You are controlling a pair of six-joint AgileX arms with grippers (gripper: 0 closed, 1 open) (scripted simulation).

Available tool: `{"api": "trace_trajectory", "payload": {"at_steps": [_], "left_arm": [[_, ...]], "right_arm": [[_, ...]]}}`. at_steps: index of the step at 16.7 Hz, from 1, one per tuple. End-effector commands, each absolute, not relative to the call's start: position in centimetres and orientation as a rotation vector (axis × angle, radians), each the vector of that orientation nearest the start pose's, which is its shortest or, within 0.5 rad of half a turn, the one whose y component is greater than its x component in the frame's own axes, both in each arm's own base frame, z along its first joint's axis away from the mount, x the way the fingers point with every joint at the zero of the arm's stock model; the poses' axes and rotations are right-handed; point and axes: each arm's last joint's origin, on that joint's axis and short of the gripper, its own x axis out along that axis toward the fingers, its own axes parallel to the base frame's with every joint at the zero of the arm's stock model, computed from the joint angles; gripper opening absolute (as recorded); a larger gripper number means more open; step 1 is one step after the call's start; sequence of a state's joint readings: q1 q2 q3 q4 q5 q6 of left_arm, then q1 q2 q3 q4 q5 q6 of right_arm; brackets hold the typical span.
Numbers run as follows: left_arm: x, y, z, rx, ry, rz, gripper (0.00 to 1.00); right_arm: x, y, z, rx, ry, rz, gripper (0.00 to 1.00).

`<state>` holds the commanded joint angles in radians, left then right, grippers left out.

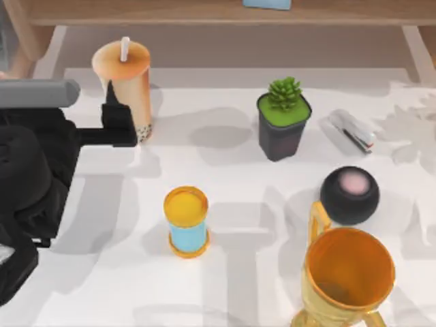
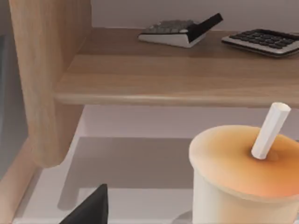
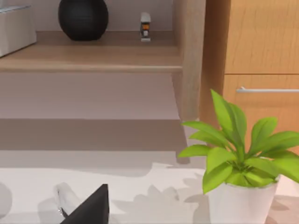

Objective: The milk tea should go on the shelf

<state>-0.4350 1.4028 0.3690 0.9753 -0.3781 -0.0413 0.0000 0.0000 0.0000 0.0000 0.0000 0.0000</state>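
White table [image 1: 245, 272] carries the milk tea [image 1: 126, 85], standing at its rear left below the shelf [image 1: 204, 12]. Left tool [image 1: 121, 122] is near the cup's side; its finger state cannot be told. Risk: a low, off-centre grip could tip the tall cup.

Tan-orange milk tea [image 1: 127, 85] with white straw and dark speckled pearls; light brown wooden shelf [image 2: 177, 77]; yellow-and-blue cylinder [image 1: 186, 222]; gold trophy [image 1: 346, 278].
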Motion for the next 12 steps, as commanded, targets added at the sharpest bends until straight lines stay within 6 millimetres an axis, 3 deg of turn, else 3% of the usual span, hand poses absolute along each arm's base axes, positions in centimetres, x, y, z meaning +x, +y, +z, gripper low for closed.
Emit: {"api": "trace_trajectory", "payload": {"at_steps": [5,8,12], "left_arm": [[26.0,-13.4,12.4,-0.013,0.101,-0.075,1.0],[26.6,-13.7,10.4,-0.007,0.106,-0.047,1.0],[26.9,-13.5,9.7,-0.009,0.099,-0.027,1.0]], "right_arm": [[10.6,-0.1,16.0,0.0,0.0,0.0,1.0],[10.6,-0.1,16.0,0.0,0.0,0.0,1.0],[10.6,-0.1,16.0,0.0,0.0,0.0,1.0]]}}
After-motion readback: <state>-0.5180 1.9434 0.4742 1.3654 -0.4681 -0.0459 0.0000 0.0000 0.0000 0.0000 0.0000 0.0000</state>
